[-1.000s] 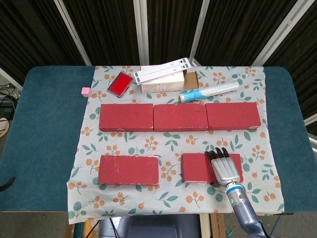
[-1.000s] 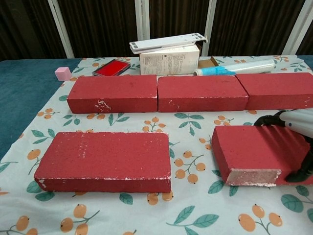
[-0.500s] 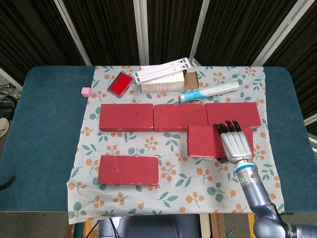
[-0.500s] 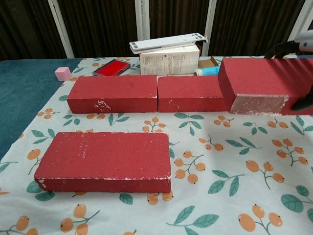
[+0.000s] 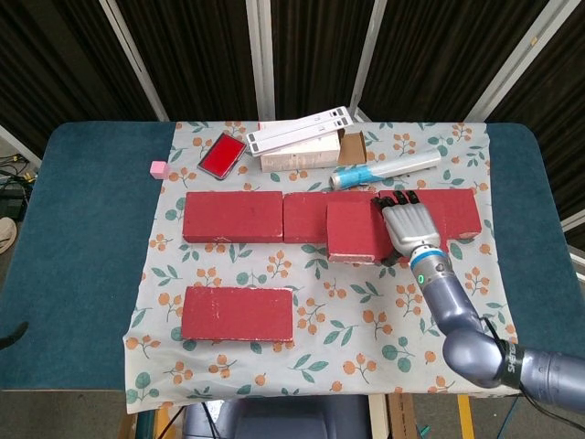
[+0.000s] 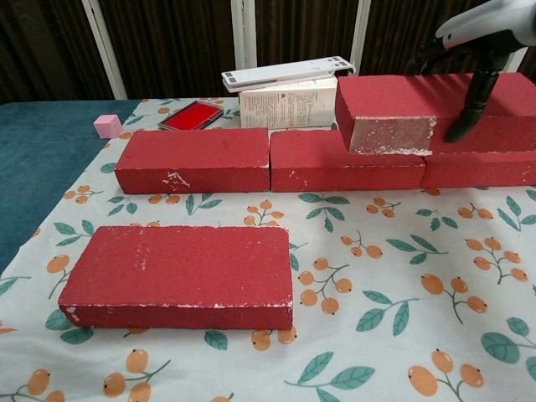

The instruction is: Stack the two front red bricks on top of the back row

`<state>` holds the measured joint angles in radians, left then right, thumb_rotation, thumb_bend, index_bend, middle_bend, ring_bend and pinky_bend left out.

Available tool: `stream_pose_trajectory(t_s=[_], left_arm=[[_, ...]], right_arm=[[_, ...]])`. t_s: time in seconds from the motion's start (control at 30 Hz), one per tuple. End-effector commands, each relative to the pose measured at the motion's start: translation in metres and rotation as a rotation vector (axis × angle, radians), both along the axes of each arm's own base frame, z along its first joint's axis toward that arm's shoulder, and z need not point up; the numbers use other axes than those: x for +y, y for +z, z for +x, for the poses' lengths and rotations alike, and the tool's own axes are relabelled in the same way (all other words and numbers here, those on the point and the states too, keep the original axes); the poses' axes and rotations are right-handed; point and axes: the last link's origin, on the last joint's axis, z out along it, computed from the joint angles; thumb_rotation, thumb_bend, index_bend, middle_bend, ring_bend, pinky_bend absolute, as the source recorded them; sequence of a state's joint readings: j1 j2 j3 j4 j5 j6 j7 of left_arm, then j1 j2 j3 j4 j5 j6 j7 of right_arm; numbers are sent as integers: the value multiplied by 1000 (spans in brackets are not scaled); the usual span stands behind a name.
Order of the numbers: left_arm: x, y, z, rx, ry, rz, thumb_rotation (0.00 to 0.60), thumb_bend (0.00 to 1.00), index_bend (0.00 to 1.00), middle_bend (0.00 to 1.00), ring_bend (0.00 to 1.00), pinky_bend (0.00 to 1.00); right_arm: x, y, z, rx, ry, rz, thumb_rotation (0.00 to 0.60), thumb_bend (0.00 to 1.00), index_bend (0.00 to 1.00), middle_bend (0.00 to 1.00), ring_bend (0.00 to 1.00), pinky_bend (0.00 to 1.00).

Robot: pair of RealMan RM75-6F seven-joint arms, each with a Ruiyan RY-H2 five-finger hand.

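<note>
My right hand point(image 5: 409, 224) grips a red brick point(image 5: 355, 230) around its middle, fingers over the top. In the chest view the held brick point(image 6: 394, 107) hangs over the seam between the middle back brick point(image 6: 335, 167) and the right back brick point(image 6: 490, 167), with the right hand point(image 6: 479, 42) above it. I cannot tell if it touches them. The left back brick point(image 5: 233, 217) lies bare. The other front brick point(image 5: 238, 314) lies flat at the front left of the cloth. A dark fingertip of my left hand shows at the left edge of the head view.
Behind the back row stand a white box with a white bar on top point(image 5: 302, 144), a flat red case point(image 5: 219, 155), a blue-and-clear tube point(image 5: 384, 169) and a small pink cube point(image 5: 158, 168). The floral cloth point(image 5: 366, 347) covers the teal table point(image 5: 82, 274).
The right hand has lifted the front right brick off the cloth and carried it back and leftward, up over the middle and right bricks of the back row.
</note>
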<state>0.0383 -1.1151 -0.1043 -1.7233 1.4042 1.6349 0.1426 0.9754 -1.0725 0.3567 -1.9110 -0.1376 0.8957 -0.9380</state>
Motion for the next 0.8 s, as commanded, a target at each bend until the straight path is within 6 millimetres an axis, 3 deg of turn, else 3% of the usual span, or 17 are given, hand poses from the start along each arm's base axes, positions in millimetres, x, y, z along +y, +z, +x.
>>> stream_pose_trajectory(t_s=[0.03, 0.4, 0.8], left_arm=[[1, 0, -1, 7, 11, 8, 600, 5, 0, 0, 0, 87], [4, -2, -3, 31, 46, 32, 600, 5, 0, 0, 0, 87], [5, -5, -5, 62, 68, 32, 600, 5, 0, 0, 0, 87]], right_arm=[[-26, -16, 11, -7, 1, 53, 600, 153, 414, 312, 52, 0], [-63, -38, 14, -65, -27, 69, 600, 153, 417, 312, 53, 0], [-84, -41, -9, -80, -44, 76, 600, 153, 417, 312, 53, 0]])
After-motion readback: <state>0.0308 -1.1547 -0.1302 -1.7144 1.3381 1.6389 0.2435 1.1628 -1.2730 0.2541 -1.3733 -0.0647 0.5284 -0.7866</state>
